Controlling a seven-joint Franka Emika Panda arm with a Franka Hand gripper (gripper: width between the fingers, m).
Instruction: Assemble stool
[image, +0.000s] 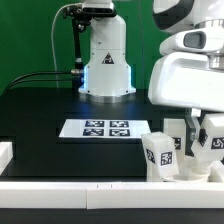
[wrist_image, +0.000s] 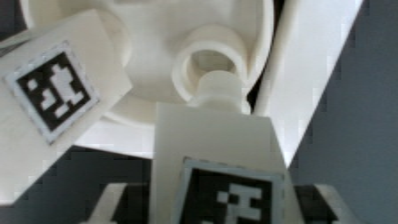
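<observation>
A: Gripper (image: 194, 138) status?
B: Closed on a stool leg (wrist_image: 217, 150); the fingers (image: 177, 135) hold it on both sides, approx. upright.
A: And the rest of the stool?
B: The leg tip is at a round hole in the seat (wrist_image: 151, 55), near the white rail (image: 90, 185). The marker board (image: 107, 128) lies on the black table (image: 40, 115), behind.

Marker board (image: 107, 128), black table (image: 40, 110), rails (image: 80, 188)

white plastic stool parts with black-and-white tags (image: 178, 148): clustered lower right of exterior view, cut by right edge, partly behind white gripper (image: 192, 128). jaw gap not readable. wrist view blurred; tagged white leg (wrist_image: 222, 165) cut by bottom edge, round white seat (wrist_image: 178, 60) cropped by the frame.
</observation>
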